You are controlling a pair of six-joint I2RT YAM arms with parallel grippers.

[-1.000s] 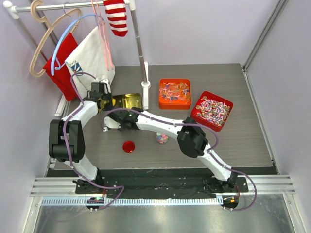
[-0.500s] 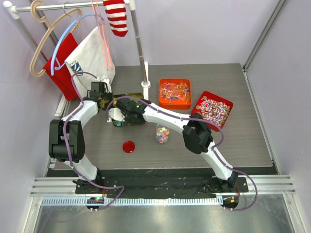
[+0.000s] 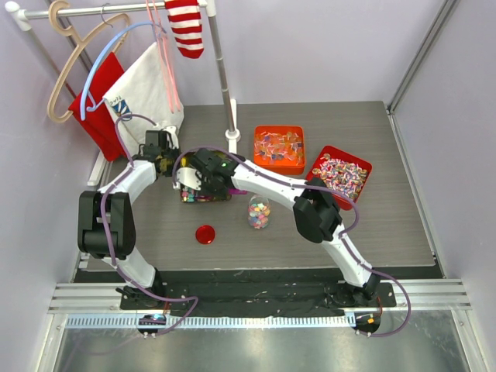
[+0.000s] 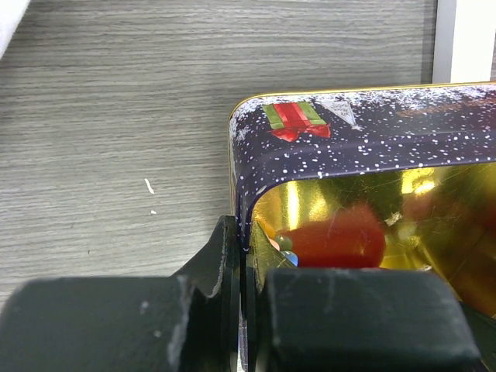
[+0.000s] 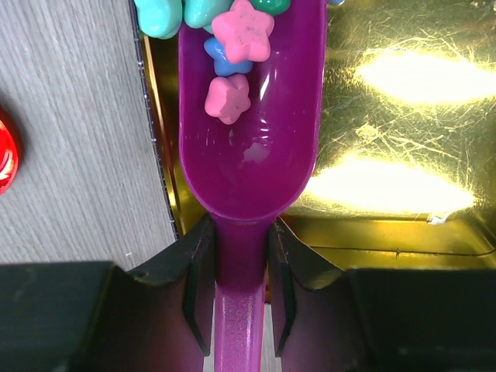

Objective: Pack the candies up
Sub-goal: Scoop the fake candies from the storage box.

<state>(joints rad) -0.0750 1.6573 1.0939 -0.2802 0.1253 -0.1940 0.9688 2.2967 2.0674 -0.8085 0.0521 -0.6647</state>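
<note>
Your left gripper point(image 4: 240, 298) pinches tight on the wall of the snow-speckled navy tin with gold lining point(image 4: 372, 147). Your right gripper point(image 5: 239, 267) clamps the handle of the purple plastic scoop point(image 5: 260, 167) — pastel star-shaped candies point(image 5: 227, 98) lie in its bowl, above the tin's gold floor.

I am looking down on a grey wood-grain table point(image 3: 387, 232) sitting between plain lilac walls point(image 3: 325, 46). A white clothes rail point(image 3: 85, 11) is standing at its far left, and even light is falling everywhere.
</note>
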